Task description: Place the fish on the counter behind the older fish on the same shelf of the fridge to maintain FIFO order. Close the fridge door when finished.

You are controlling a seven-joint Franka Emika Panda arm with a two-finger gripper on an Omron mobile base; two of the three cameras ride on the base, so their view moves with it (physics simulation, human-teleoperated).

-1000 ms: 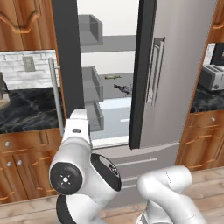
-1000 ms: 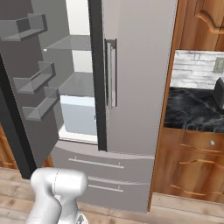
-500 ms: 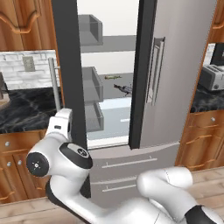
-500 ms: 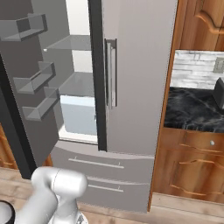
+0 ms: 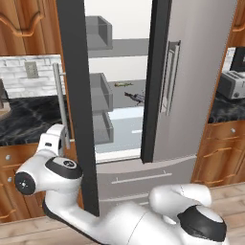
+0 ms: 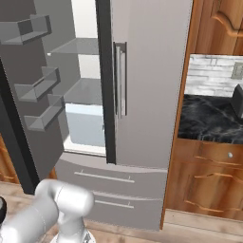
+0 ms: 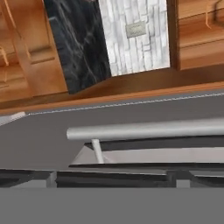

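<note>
Pincer spread, beside door handle point(image 7: 144, 130); left base view alone shows fish point(image 5: 123, 84) on shelf point(image 5: 129, 89); arm bent low.

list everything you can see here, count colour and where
fridge: 1, grey steel, centre, left door swung open, right door shut
door bins: 3, grey, inside the open door
shelves: 2, grey, inside the fridge above the pale drawers
fish: 1, greenish, at the back of the lower shelf
dark item: 1, too small to tell, on the lower shelf in front of the fish
bottom drawers: 2, grey, below the doors
counter: black marble, either side of the fridge
toaster: 1, silver, right counter
cabinets: wooden, above and below the counter
arm: 1, white, beside the open door
gripper: open
</note>
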